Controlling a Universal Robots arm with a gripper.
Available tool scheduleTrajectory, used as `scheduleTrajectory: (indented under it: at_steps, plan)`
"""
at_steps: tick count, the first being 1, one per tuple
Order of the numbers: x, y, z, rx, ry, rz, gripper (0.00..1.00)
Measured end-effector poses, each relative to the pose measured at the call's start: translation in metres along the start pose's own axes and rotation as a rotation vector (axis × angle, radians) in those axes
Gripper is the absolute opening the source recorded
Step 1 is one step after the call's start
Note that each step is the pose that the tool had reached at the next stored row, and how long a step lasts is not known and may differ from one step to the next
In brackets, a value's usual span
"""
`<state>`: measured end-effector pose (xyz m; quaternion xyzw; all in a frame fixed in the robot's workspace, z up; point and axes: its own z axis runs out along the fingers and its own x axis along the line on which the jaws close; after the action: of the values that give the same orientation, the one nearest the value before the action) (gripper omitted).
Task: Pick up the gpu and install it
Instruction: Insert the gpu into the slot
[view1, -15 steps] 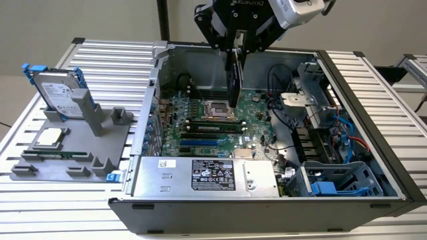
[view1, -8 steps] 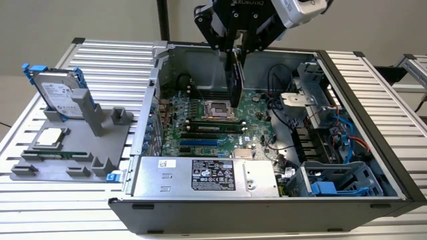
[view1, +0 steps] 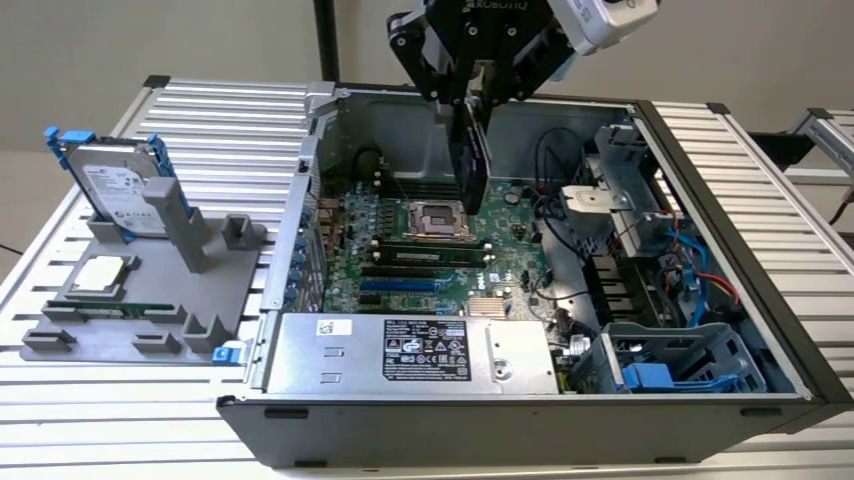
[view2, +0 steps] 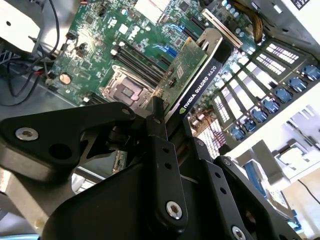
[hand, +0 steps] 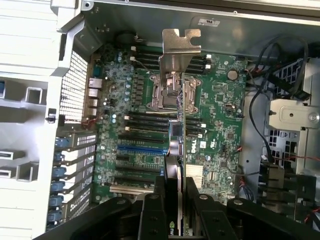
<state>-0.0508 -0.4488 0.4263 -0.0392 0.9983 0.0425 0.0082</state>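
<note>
Slatted counter (view1: 200, 110), bearing open computer case (view1: 534, 420). Claw (view1: 473, 98) clamped on gpu (view1: 470, 165), card hanging edge-down above motherboard (view1: 400, 250), apparently clear of it. Judged need: keep card upright, connector edge squared with the slots (view1: 400, 272).

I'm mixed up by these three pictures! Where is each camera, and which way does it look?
Exterior view: off the arm, high beside the open computer case, looking down into it; the tool hangs in from above, gripping the gpu.
First wrist view: on the arm, behind the tool, looking down along the gpu at the motherboard; the tool's black fingers show.
Second wrist view: on the arm, looking slantwise past the tool.
Shared: both wrist views show the gripped gpu above the motherboard.
</note>
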Motion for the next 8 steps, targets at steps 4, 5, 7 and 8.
scheduleTrajectory:
  at_steps: [4,5,7,8]
  plan:
    - [0.0,0.0001,-0.0001,-0.0002,0.0015,-0.017,0.0]
    - [0.0,0.0001,-0.0001,-0.0003,0.0019,-0.021,0.0]
    - [0.0,0.0001,0.0,-0.0005,0.0028,-0.033,0.0]
    - [0.0,0.0001,-0.0001,-0.0007,0.0035,-0.041,0.0]
